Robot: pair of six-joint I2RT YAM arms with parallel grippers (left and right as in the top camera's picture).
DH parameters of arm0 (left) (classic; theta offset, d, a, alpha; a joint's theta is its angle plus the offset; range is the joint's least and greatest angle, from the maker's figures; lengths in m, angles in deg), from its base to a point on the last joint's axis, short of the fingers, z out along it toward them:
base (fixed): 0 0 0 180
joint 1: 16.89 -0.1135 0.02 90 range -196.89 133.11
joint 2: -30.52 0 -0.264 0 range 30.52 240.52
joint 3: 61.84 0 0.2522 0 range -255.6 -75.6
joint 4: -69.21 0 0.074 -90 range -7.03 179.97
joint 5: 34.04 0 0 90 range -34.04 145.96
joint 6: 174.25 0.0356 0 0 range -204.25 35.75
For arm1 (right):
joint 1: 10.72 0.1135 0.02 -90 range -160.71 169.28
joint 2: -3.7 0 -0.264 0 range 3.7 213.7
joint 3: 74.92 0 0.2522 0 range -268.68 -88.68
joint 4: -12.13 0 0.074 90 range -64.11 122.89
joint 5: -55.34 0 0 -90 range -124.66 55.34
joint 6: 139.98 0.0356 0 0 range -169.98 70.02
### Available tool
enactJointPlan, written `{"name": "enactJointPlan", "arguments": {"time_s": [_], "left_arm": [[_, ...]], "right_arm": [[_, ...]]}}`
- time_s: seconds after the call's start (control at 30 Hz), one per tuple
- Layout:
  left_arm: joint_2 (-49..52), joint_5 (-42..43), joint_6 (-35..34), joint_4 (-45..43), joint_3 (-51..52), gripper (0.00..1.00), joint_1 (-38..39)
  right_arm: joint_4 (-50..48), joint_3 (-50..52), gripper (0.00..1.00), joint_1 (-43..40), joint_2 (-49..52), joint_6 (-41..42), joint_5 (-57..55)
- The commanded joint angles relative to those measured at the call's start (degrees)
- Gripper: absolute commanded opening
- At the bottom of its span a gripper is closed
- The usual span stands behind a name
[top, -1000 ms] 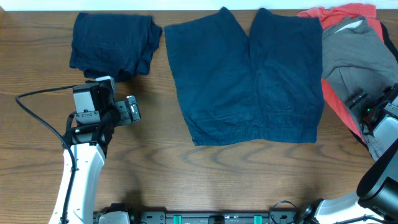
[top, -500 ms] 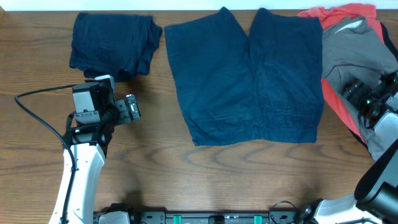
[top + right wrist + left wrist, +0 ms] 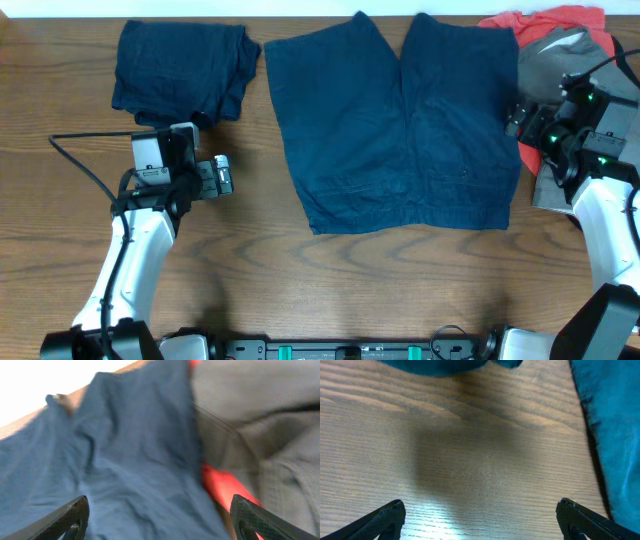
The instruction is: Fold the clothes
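Dark navy shorts lie spread flat at the table's middle back. A folded navy garment lies at the back left. A grey garment on a coral-red one lies at the right. My right gripper is open above the shorts' right edge; the right wrist view shows navy shorts, coral-red fabric and grey fabric below its jaws. My left gripper is open and empty over bare wood, left of the shorts.
The wooden table runs to a dark rail at the front edge. A black cable loops left of the left arm.
My right arm has swung in from the far right edge to the shorts' right edge. My left arm has lowered slightly.
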Motion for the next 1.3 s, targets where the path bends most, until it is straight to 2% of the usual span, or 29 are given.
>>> {"name": "enactJointPlan", "arguments": {"time_s": [0.0, 0.13, 0.33, 0.53, 0.7, 1.0, 1.27], "left_arm": [[0.7, 0.55, 0.74, -0.52, -1.11, 0.98, 0.13], [0.7, 1.36, 0.72, -1.84, -1.11, 0.98, 0.13], [0.81, 6.36, 2.36, -3.3, -1.11, 0.98, 0.7], [5.05, 6.47, 5.75, -8.31, -1.14, 0.98, 5.9], [13.49, 6.71, 5.44, -15.87, -3.52, 0.98, 9.64], [28.5, 7.13, 5.42, -13.46, -18.43, 0.98, 14.56], [31.85, 7.15, 3.87, -13.49, -20.26, 0.98, 15.98]], "right_arm": [[1.4, -0.15, 0.88, -0.74, 0.37, -0.72, -1.42], [5.05, -0.15, 0.87, 1.29, 0.37, -2.71, 4.17], [11.23, -0.13, 0.89, 10.16, 2.05, -3.74, 1.6], [11.3, -0.13, 0.89, 15.47, 3.02, -3.69, 0.63], [11.58, -0.13, 0.89, 16.55, 2.99, -3.72, 0.66], [13.33, -0.13, 0.88, 16.61, 2.99, -3.72, 0.63], [13.25, -0.13, 0.87, 16.61, 2.99, -3.72, 0.63]]}}
